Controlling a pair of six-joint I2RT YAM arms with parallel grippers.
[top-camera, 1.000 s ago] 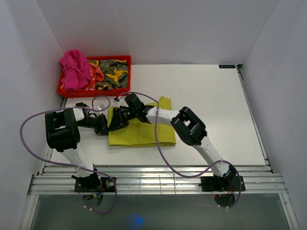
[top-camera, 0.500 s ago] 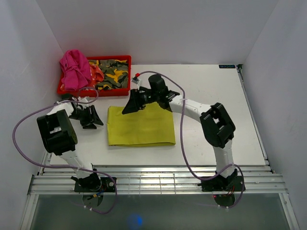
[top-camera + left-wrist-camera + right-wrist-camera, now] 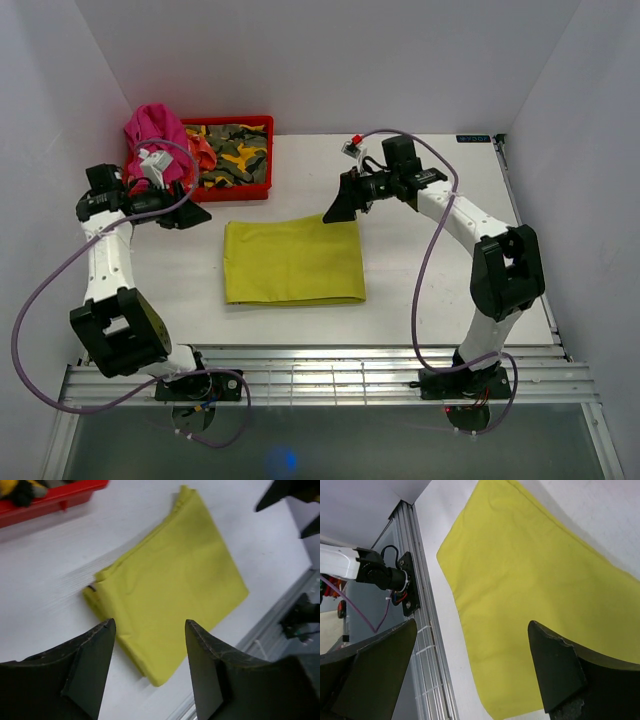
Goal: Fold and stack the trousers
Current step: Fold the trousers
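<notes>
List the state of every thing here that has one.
trousers: folded into a flat rectangle, lying on the table, not gripped
left gripper: open, empty, clear of the trousers
right gripper: open, empty, clear of the trousers
bin: filled with crumpled clothes
pink cloth: bunched, heaped over the bin's left end

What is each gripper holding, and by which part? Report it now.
Nothing is held. The left gripper and the right gripper are both open and clear of the folded lime yellow-green cloth trousers, which lie flat on the white table.
</notes>
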